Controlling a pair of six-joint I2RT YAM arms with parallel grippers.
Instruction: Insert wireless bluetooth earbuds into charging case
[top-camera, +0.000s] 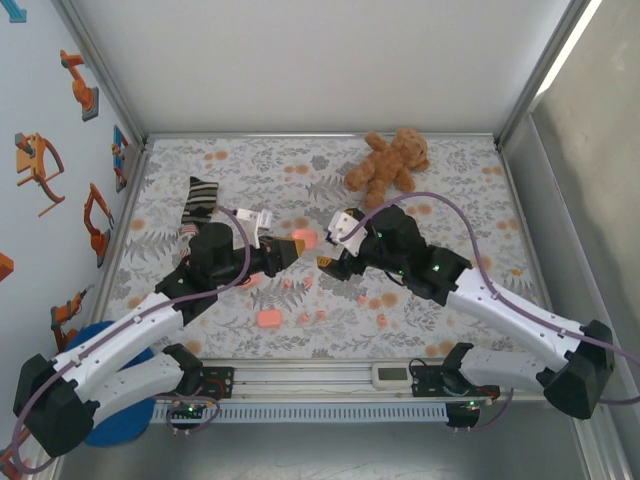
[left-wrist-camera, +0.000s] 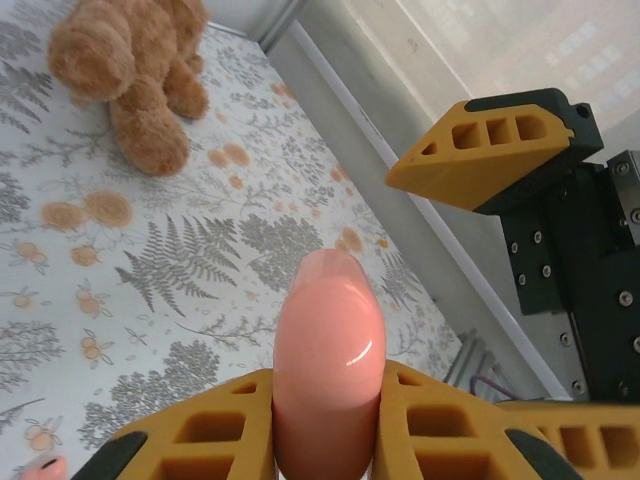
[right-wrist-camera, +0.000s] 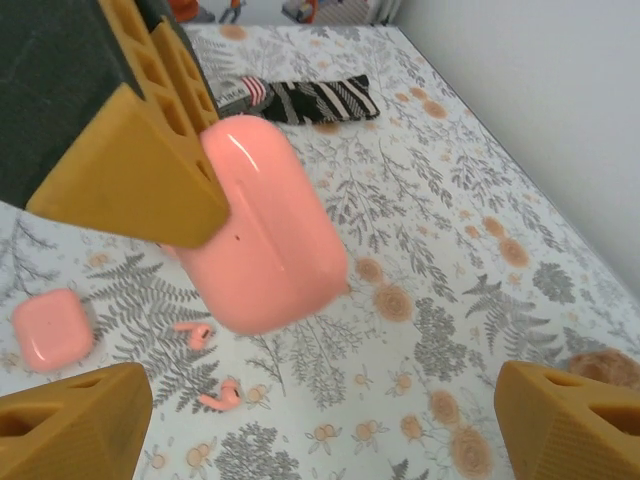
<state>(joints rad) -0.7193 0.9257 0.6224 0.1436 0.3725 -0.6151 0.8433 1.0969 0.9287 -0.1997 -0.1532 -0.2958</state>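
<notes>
Top external view: at mid-bench, lifted off the flowered cloth (top-camera: 460, 180), a pink charging case (top-camera: 303, 240) pinched at the tip of the left hand (top-camera: 290, 248), just short of the right hand (top-camera: 335, 247) facing it. Long axis along the left hand's own line, free rounded end aimed right, toward the other hand.

Left wrist view: clamped on the charging case (left-wrist-camera: 330, 350), with the left hand (left-wrist-camera: 328, 425) pressing one orange finger (left-wrist-camera: 215, 425) flat to each long side. Case standing straight out past the fingertips, domed end forward, glossy.

Right wrist view: same case (right-wrist-camera: 265, 230) slanting from upper left to lower right, gripped at its upper end, lower end free. Right hand (right-wrist-camera: 320, 410) spread wide, fingers (right-wrist-camera: 70, 420) far apart at the frame's bottom corners, gripping nothing and clear of the case.

Down on the cloth: a second case (right-wrist-camera: 52, 328) lying flat, and beside it two of the tiny salmon earbuds (right-wrist-camera: 195, 333), well below the held case. More of them scattered near the front edge of the bench (top-camera: 560, 200).
</notes>
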